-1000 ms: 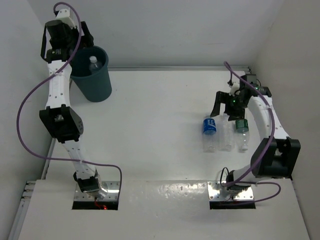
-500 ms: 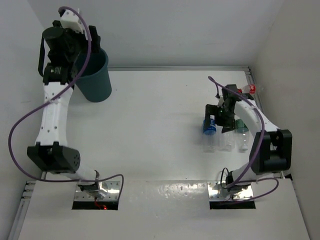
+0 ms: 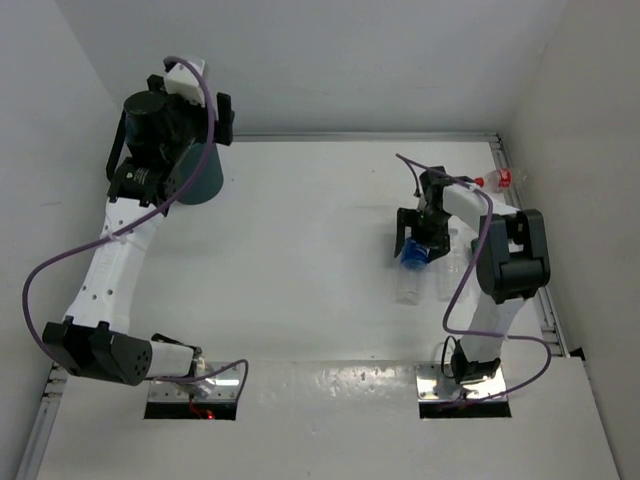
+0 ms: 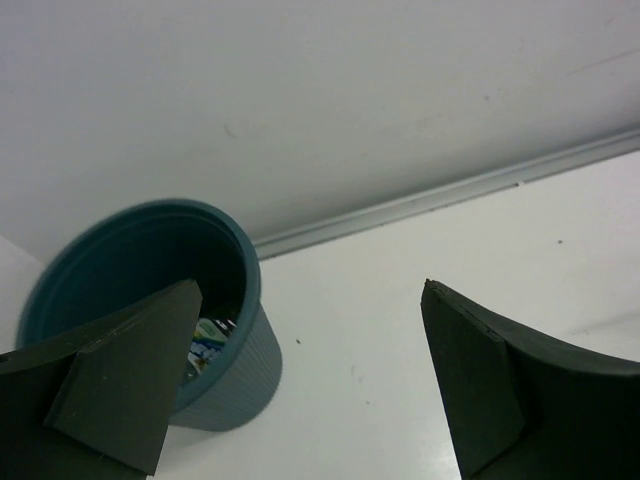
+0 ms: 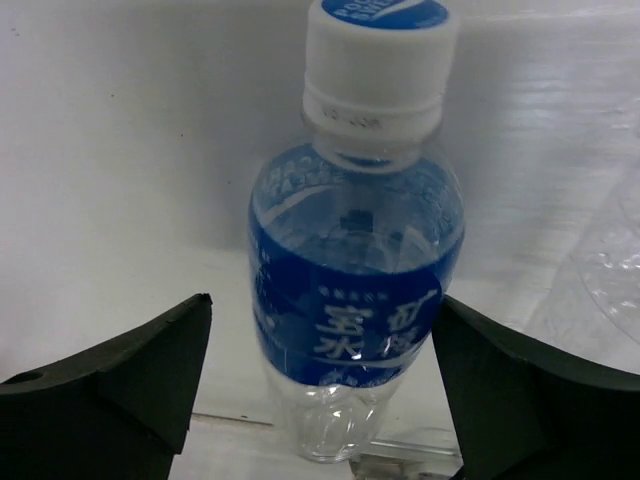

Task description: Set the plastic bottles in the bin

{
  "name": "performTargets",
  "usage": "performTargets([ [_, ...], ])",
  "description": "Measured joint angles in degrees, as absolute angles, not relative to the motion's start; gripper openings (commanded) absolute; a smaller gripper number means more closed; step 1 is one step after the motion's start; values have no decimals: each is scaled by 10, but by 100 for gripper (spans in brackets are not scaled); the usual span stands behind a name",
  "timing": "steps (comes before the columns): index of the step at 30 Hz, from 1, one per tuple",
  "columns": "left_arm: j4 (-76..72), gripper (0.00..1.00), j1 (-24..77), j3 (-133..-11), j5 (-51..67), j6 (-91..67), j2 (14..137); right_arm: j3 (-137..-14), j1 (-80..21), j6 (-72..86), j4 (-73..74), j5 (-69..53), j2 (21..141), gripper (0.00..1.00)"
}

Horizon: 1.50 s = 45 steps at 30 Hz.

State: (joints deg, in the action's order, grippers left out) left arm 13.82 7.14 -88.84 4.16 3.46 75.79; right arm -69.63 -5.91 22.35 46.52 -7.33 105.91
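A: Left pincer (image 4: 310, 300)?
B: Spread wide, holding nothing, hanging just beside the bin (image 4: 248, 262).
A: Bin location?
B: Far left corner of the table (image 3: 300, 260), near the back wall. A labelled bottle (image 4: 207, 343) lies inside, mostly hidden by a finger.
A: Right pincer (image 5: 322, 305)?
B: Released, lowered around the blue-label bottle (image 5: 355, 290). One finger on either side, a gap showing only on the left, the right finger up against it.
A: That bottle?
B: Lying on the table's right half, white cap on. A clear bottle (image 5: 612, 265) lies just beside it on the right.
A: Anything else?
B: Small red thing (image 3: 505, 178) by the right wall.
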Motion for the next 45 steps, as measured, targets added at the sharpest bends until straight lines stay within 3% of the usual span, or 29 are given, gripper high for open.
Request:
performTargets([
  [6,152,100,90,-861,42,-8,750,-723,-74,225,463,-65,1101,61],
  [7,154,100,90,-860,47,-19,749,-727,-74,224,461,-65,1103,55],
  [8,157,100,90,-859,52,-31,749,-730,-76,223,457,-65,1103,43],
  [12,156,100,78,-837,122,-85,742,-736,-77,215,451,-75,1103,22],
  [17,115,100,67,-754,281,-156,725,-763,-77,204,463,-138,1089,18],
  [26,37,100,137,-679,514,-274,727,-903,-147,265,374,-287,906,15],
  [35,-77,100,168,-669,595,-380,749,-916,-213,330,260,-343,861,9],
  [45,-113,100,200,-680,593,-418,780,-916,-247,357,231,-352,861,8],
])
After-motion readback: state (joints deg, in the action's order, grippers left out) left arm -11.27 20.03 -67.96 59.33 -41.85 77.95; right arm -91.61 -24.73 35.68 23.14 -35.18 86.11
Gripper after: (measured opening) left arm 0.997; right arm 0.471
